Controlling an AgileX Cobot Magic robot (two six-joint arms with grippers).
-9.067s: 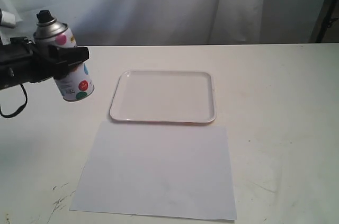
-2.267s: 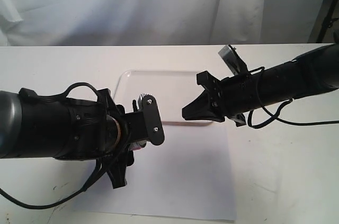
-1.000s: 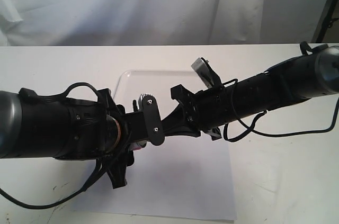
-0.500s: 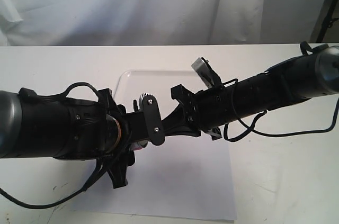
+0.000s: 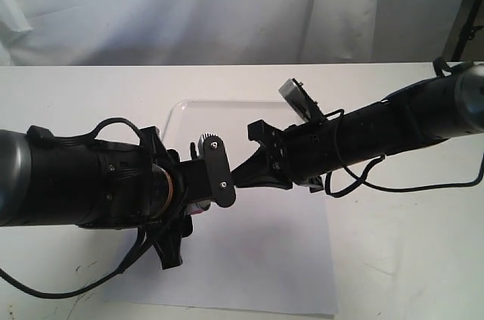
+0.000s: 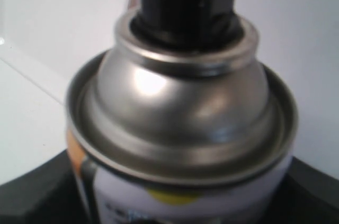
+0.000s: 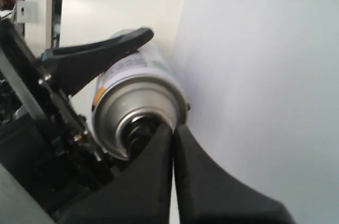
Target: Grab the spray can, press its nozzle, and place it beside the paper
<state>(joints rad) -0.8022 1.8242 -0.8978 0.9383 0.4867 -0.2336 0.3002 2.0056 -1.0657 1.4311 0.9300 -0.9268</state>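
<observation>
The spray can [image 6: 180, 128] fills the left wrist view: silver shoulder, white body with a yellow patch. Its black nozzle [image 6: 185, 1] is at the top of the dome. My left gripper [image 5: 195, 206] is shut on the can and holds it tilted above the paper [image 5: 257, 259]. In the exterior view the arm hides nearly all of the can. My right gripper [image 7: 173, 131] is shut, fingers pressed together, and their tips rest against the nozzle [image 7: 139, 128] on the can's dome [image 7: 119, 110]. From the exterior the right gripper [image 5: 236, 177] meets the left one over the paper's far edge.
The white tray [image 5: 175, 116] lies behind the paper, partly hidden by both arms. The white table [image 5: 408, 244] extends to the right of the paper. A white curtain hangs behind the table.
The right arm has come into view from the right, its tips now at the can's top. The left arm and the can have moved down and toward the centre.
</observation>
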